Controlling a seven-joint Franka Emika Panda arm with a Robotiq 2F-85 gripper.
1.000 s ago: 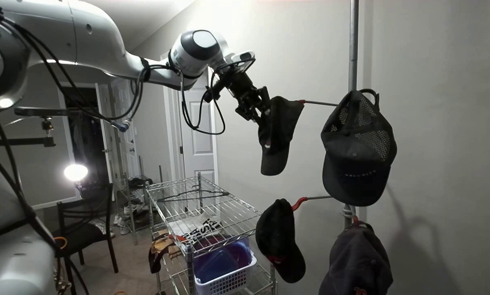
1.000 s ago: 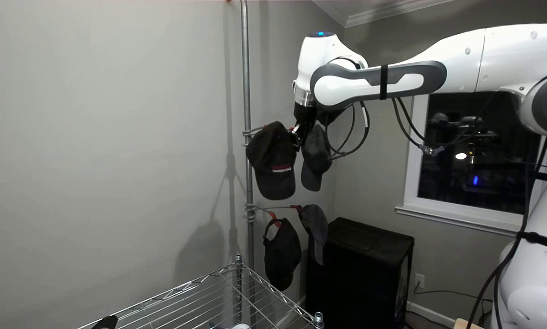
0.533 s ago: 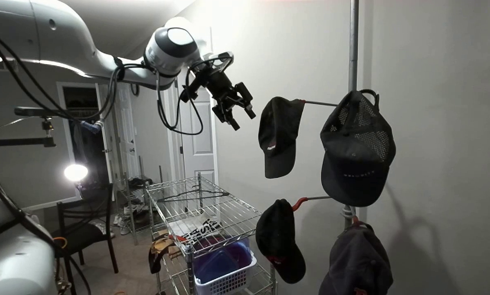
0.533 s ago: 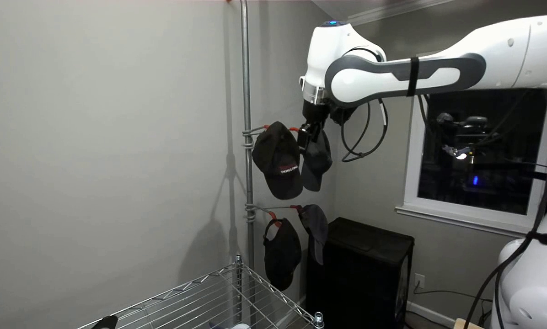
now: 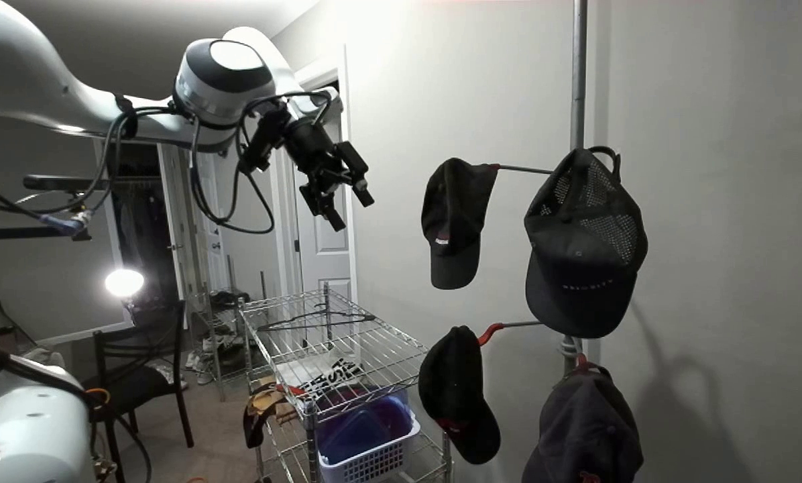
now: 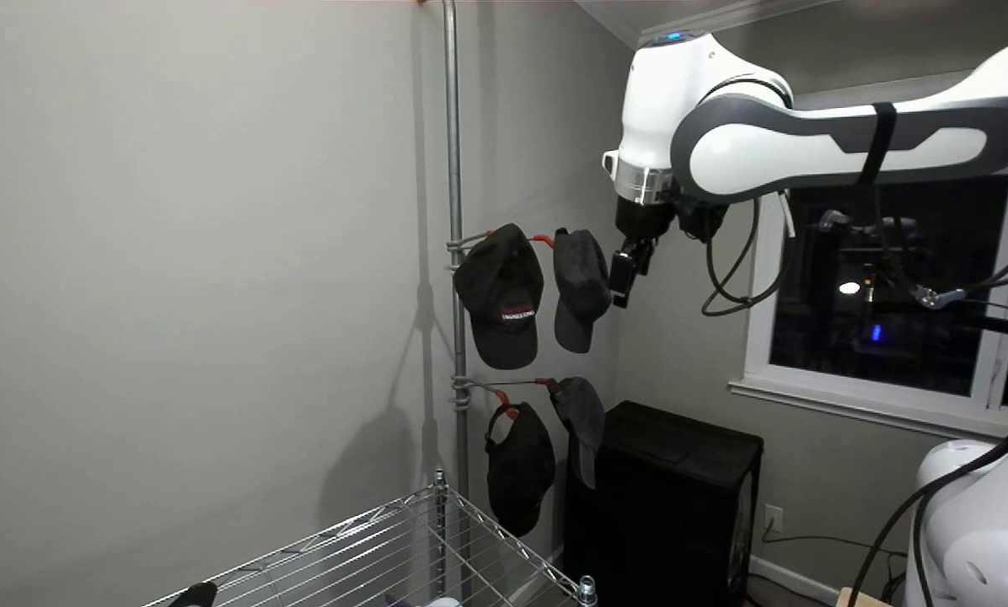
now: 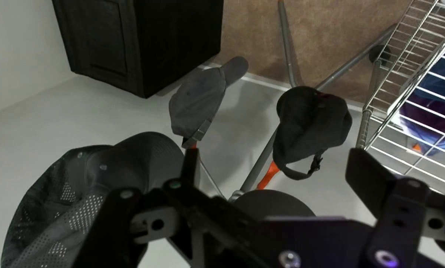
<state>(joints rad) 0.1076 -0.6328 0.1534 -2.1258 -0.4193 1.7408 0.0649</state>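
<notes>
Tool (image 5: 351, 209) empty, jaws wide apart, clear of black ENGINEERING cap (image 6: 497, 287), which hangs at the outer end of an upper hook arm (image 5: 525, 169). My read: release step looks done; next move calls for clearance from it and the mesh-back cap (image 5: 582, 245).

dark window (image 6: 900, 337) in gray wall (image 6: 681, 362)

We take this for a room in a home, though we cannot tell which room. We see a panelled door (image 5: 328, 261), carpet (image 5: 206, 429) on the floor, a plain chair (image 5: 133, 389) and clothes (image 5: 136, 228) hanging in an open closet (image 5: 143, 161). Crown moulding (image 6: 723, 25) tops a wall (image 6: 689, 362) with a white-framed window (image 6: 892, 362), and everyday caps (image 5: 451, 221) hang around a pole (image 5: 579, 74).
</notes>
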